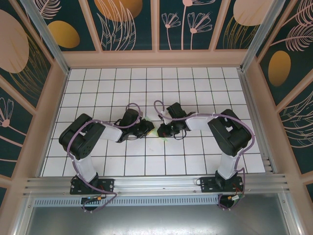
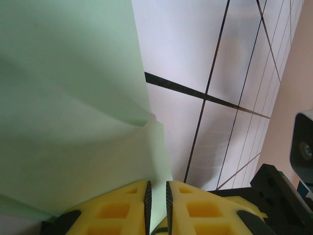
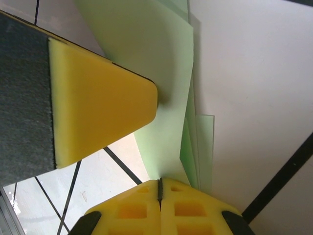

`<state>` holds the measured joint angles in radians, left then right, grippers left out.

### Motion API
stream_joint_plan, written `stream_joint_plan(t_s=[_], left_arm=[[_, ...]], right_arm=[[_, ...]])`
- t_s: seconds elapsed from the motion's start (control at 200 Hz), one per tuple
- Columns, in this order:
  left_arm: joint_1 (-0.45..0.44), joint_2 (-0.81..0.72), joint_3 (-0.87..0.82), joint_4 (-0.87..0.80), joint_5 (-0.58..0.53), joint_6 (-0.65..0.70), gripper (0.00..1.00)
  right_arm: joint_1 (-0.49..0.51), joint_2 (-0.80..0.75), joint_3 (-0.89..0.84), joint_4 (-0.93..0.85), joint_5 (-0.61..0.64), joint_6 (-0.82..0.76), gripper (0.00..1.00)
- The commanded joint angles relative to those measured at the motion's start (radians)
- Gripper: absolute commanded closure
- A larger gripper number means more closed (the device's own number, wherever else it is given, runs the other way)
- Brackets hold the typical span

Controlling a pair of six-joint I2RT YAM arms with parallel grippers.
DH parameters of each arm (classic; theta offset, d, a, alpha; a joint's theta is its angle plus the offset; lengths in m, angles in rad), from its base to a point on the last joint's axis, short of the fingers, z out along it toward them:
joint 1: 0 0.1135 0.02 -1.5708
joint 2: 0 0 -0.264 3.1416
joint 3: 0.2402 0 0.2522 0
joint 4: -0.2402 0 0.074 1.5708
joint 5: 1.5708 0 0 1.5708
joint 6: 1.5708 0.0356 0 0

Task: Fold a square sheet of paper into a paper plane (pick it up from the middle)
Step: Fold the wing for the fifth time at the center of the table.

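Note:
The sheet of paper (image 1: 155, 132) is pale mint green, folded into several layers, and is held up between my two grippers over the middle of the table. In the left wrist view the paper (image 2: 73, 98) runs down into the narrow gap of my left gripper (image 2: 157, 188), whose jaws stand almost together on it. My right gripper (image 3: 160, 182) is shut on the lower edge of the paper (image 3: 146, 44), with stacked folded edges beside it. One yellow finger (image 3: 102, 107) of the left gripper touches the paper there. From above, the left gripper (image 1: 148, 128) and right gripper (image 1: 164, 131) nearly meet.
The white tiled table (image 1: 146, 88) spreads all round the arms. Patterned walls (image 1: 39, 98) close it in on three sides, and an aluminium rail (image 1: 156, 185) runs along the near edge. The right arm's black wrist (image 2: 293, 186) is close beside the left gripper.

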<state>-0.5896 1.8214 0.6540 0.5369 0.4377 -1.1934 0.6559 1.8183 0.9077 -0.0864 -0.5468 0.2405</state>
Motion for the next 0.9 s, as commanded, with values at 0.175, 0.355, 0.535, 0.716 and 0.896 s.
stream_joint_plan(t_s=[0.175,0.355,0.535,0.716,0.896], left_arm=[[0.0,0.094,-0.031,-0.213,-0.161,0.029,0.82],[0.0,0.099,-0.028,-0.223,-0.168,0.03,0.82],[0.0,0.098,-0.028,-0.224,-0.169,0.032,0.83],[-0.001,0.092,-0.024,-0.22,-0.163,0.04,0.82],[0.0,0.067,-0.02,-0.163,-0.124,0.054,0.82]], right_arm=[[0.001,-0.071,-0.106,-0.127,0.019,-0.013,1.0],[-0.003,-0.098,-0.153,-0.143,0.041,0.013,1.0],[-0.009,-0.128,-0.205,-0.15,0.057,0.048,1.0],[-0.025,-0.187,-0.259,-0.155,0.095,0.09,1.0],[-0.02,-0.328,-0.247,0.005,0.062,0.145,1.0]])
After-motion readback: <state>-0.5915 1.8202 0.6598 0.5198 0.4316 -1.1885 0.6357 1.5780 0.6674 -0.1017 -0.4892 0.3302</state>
